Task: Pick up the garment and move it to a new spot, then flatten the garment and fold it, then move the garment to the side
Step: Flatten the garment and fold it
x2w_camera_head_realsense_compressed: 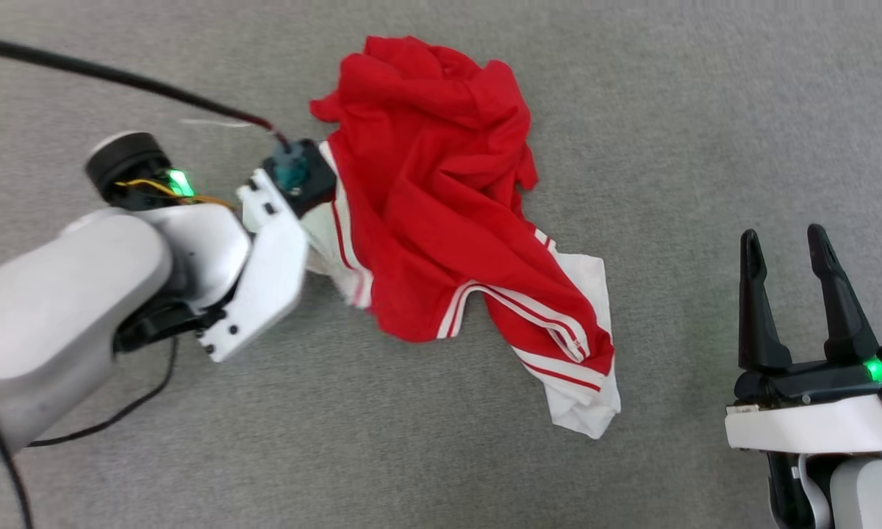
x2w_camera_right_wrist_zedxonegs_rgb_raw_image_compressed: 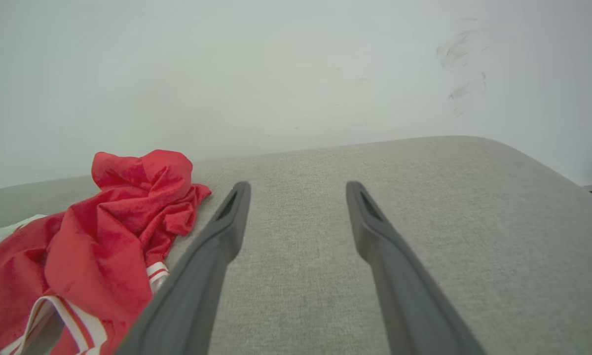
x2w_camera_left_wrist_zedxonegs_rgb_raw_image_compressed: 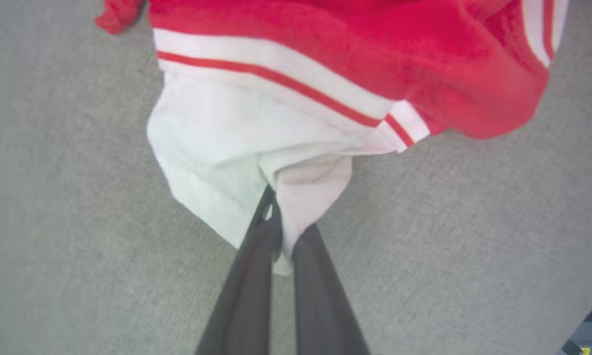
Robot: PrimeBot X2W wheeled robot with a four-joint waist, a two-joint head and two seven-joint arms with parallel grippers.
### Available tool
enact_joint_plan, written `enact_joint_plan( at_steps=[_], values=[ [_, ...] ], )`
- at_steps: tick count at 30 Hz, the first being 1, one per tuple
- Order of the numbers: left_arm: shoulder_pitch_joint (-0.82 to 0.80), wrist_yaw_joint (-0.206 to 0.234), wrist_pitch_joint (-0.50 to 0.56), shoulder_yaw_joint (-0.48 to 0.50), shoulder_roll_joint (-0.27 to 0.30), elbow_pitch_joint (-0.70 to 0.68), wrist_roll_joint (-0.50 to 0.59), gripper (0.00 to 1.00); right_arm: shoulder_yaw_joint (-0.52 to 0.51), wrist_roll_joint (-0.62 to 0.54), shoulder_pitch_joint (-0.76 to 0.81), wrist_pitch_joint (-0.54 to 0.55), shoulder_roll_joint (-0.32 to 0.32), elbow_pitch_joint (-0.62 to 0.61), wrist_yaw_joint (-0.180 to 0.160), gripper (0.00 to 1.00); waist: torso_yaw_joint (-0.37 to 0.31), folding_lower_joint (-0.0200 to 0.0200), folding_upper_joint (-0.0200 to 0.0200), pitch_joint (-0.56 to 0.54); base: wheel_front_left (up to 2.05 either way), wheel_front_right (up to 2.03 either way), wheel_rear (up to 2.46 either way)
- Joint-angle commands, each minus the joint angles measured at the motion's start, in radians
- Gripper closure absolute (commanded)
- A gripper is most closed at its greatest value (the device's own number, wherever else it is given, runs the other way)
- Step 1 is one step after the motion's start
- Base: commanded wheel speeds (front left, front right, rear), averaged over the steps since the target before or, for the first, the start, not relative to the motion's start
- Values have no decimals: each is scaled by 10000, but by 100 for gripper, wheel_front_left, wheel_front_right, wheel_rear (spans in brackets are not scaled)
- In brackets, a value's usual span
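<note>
Nearest, the right gripper [x2w_camera_head_realsense_compressed: 783,235] holds its fingers spread wide and empty, well to the right of the garment [x2w_camera_head_realsense_compressed: 426,206]. Farther out, the left gripper [x2w_camera_left_wrist_zedxonegs_rgb_raw_image_compressed: 282,222] pinches the white sleeve edge. The garment lies crumpled on the grey fabric surface [x2w_camera_head_realsense_compressed: 705,110].

The head camera looks steeply down on a grey fabric surface [x2w_camera_head_realsense_compressed: 669,110], with the garment [x2w_camera_head_realsense_compressed: 426,206] at mid-frame. The left wrist camera sits very close to the garment's white sleeve [x2w_camera_left_wrist_zedxonegs_rgb_raw_image_compressed: 212,148], looking along the jaws of the left gripper [x2w_camera_left_wrist_zedxonegs_rgb_raw_image_compressed: 278,222]. The right wrist camera looks low across the same surface toward a pale wall [x2w_camera_right_wrist_zedxonegs_rgb_raw_image_compressed: 276,74], garment at its left edge.
</note>
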Motion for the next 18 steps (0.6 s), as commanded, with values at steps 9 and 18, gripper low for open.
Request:
enact_joint_plan(
  at_steps=[9, 18],
  values=[
    [1184, 28, -648, 10, 1884, 89, 260, 100, -253, -286, 416, -22, 18, -67, -7, 0, 939, 0, 0, -767, 0, 0, 0],
    [1836, 128, -1419, 29, 2266, 2233, 214, 100, -144, -432, 362, -22, 18, -10, -7, 0, 922, 0, 0, -624, 0, 0, 0]
  ],
)
